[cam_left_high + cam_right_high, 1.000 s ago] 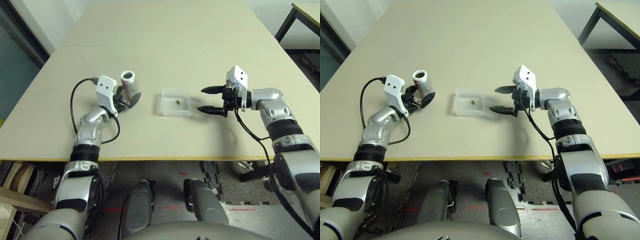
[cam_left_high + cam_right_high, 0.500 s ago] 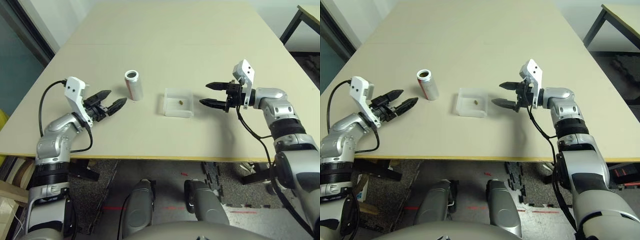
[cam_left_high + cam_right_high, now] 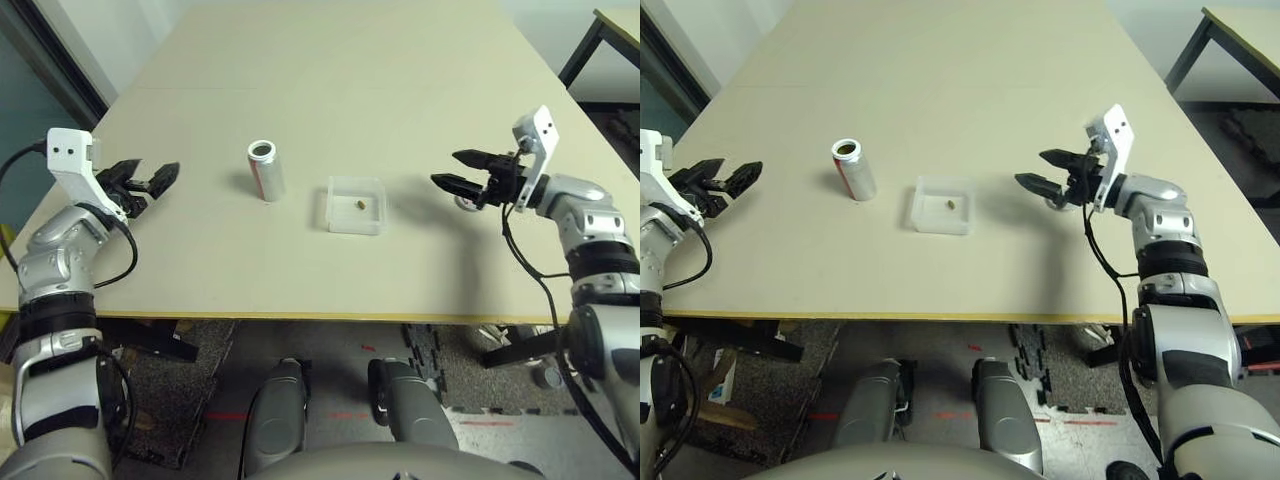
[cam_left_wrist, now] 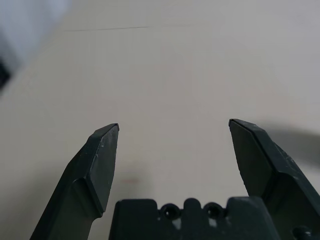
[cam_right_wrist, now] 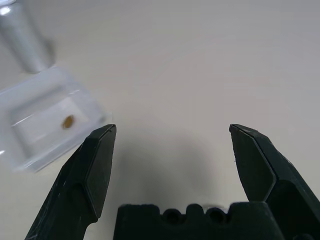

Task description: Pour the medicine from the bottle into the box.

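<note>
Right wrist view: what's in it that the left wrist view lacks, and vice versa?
Right wrist view: the silver-grey bottle standing beside the clear plastic box, the small brown pill inside the box, and the open right gripper with nothing between its fingers.
Left wrist view: the open, empty left gripper, plus a thin dark line across the tabletop.
Both: the pale tabletop beyond a pair of spread black fingers, with soft shadows on it.
</note>
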